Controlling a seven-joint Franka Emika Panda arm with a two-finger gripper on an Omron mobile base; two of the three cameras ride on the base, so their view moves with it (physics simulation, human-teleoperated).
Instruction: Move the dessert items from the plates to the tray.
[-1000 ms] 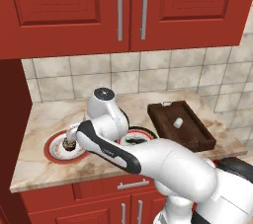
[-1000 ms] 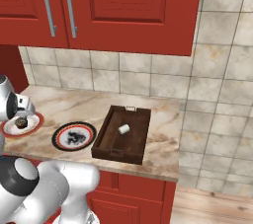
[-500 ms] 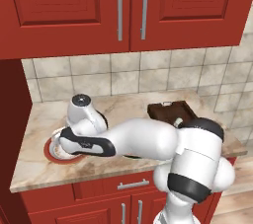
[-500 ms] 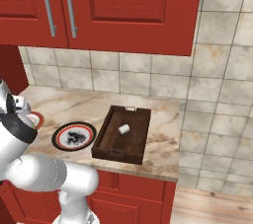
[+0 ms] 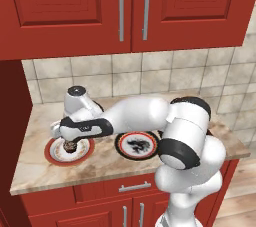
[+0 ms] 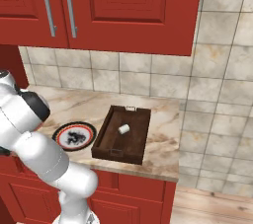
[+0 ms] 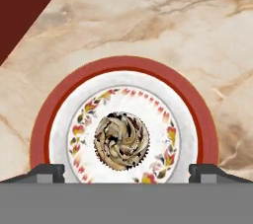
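Cupcake [image 7: 121, 140] is seen centred on the red-rimmed plate [image 7: 195, 100], directly ahead of the claw [image 7: 126, 172], between its widely spread fingertips [image 7: 48, 172]. The black-rimmed plate [image 5: 137, 144] lies beside the claw, and the marshmallow [image 6: 123, 129] rests in the tray [image 6: 106, 134] beyond it.

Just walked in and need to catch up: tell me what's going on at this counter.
The robot arm is clearing desserts off plates onto a tray. Its gripper hangs open right above the cupcake, which sits in the middle of the red-rimmed plate at the counter's left end; nothing is gripped yet. The small white cylinder already lies in the wooden tray. The black-rimmed plate beside the tray holds no dessert, just its printed drawing.
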